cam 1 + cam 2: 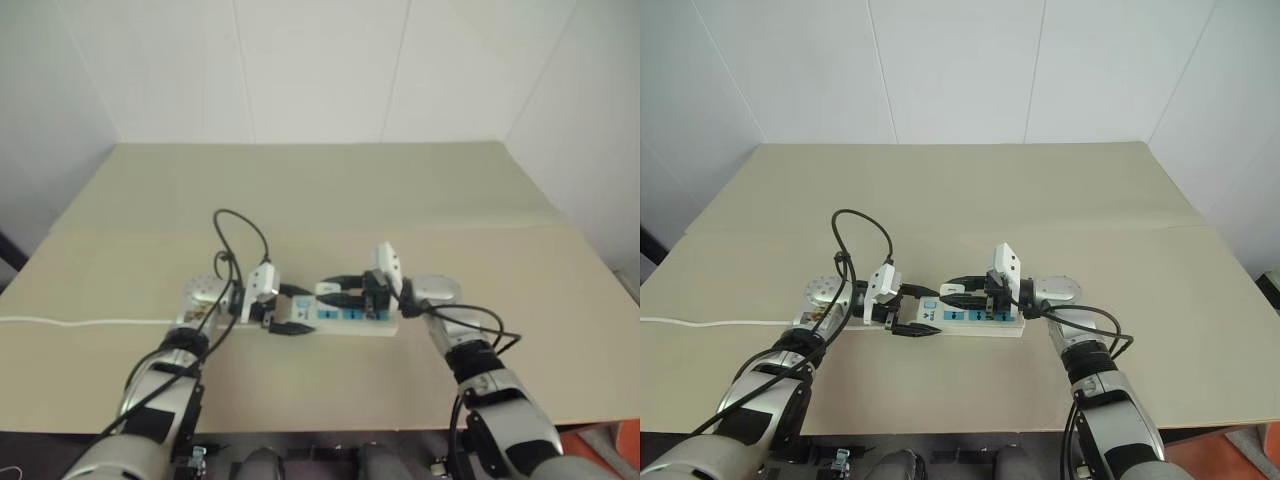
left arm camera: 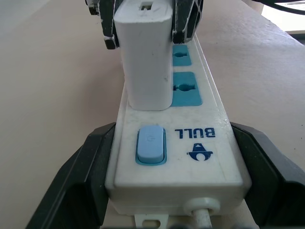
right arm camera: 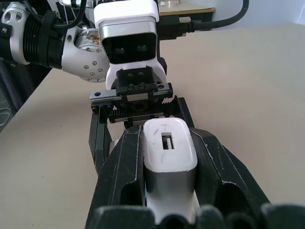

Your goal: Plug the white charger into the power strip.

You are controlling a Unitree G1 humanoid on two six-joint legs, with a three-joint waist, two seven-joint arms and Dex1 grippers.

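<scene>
On the power strip (image 2: 190, 157), the white charger (image 2: 145, 62) is standing upright, sitting on the socket next to the pale blue switch (image 2: 151, 144); whether its pins are fully seated cannot be told. The right gripper (image 3: 167, 167) is clamping the charger, its black jaws pressing against the charger's two sides, with the slot in the charger's end face showing between them. Two blue socket faces (image 2: 183, 88) are lying uncovered beyond the charger along the bar. The left gripper (image 1: 912, 312) is holding the switch end of the strip, its jaws closed against the strip's long sides, just beside the spot where the thin cord (image 1: 90, 322) is leaving the bar. The two grippers are facing each other along the strip, tips near one another. The strip is lying flat on the tan worktop (image 1: 330, 190), close to its near edge, with the cord trailing off toward the robot's left.
</scene>
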